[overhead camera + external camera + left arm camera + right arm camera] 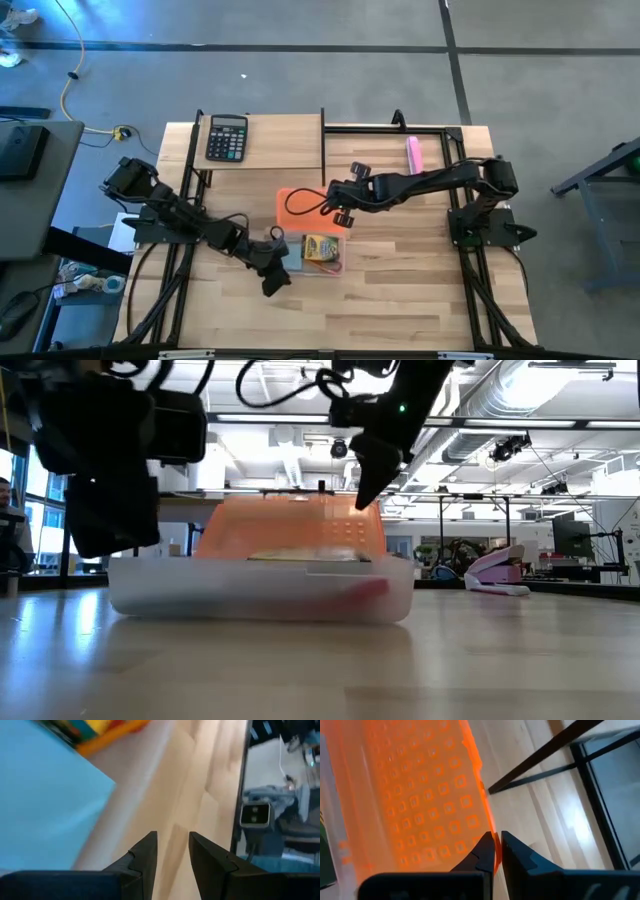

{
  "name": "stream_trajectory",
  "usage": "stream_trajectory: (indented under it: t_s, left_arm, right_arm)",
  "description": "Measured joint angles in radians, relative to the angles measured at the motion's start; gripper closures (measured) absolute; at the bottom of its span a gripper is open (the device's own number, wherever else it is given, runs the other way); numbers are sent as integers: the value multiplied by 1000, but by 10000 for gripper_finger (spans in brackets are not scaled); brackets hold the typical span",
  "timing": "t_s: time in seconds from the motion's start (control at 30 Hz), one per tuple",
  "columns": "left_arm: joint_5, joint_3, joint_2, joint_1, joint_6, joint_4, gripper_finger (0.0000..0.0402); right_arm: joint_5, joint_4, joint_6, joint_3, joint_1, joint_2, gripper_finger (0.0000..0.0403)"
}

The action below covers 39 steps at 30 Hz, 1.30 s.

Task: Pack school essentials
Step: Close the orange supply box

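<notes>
A clear plastic case (pixel 318 262) sits mid-table with its orange lid (pixel 300 205) raised on its far side. Inside lie a yellow-green box (pixel 322 248) and a light-blue notepad (pixel 293 256); the low view shows a red blur (pixel 365 588) through the case wall. My right gripper (pixel 342 208) is shut on the lid's edge. My left gripper (pixel 270 268) hovers at the case's left near corner, open, with nothing between its fingers (pixel 172 845). A slim orange item and something red show beside the yellow-green box. My right gripper (pixel 496 845) pinches the orange lid's right-hand edge (pixel 487 822) between its two fingertips. It reaches in from the table's right, slanting down. The lid stands tilted up behind the case, its top corner (pixel 368 510) in the fingers and its lower edge at the case.
A black calculator (pixel 226 138) lies at the far left of the table. A pink oblong bar (pixel 413 153) lies at the far right, shown in the low view (pixel 497 572). A dark metal frame (pixel 323 128) borders the far side. Bare wood lies near the front edge (pixel 400 310).
</notes>
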Motion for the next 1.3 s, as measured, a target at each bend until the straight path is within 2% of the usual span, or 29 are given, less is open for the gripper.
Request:
stream_trajectory:
  t_s: [0.17,0.37,0.53,1.07,1.3]
  left_arm:
    - [-45,0,0,-32,41,-53,300]
    - [-180,1,-1,-56,109,-120,300]
    - [-217,1,-2,-58,128,-127,300]
    - [-240,1,-2,-57,101,-129,300]
    - [-252,0,-1,-54,101,-130,300]
  right_arm:
    - [-13,-2,2,0,-1,24,392]
    - [-28,-3,21,0,-2,24,392]
    - [-44,-9,25,0,-5,24,392]
    - [-7,-9,44,0,39,23,392]
    - [12,-69,43,70,58,23,391]
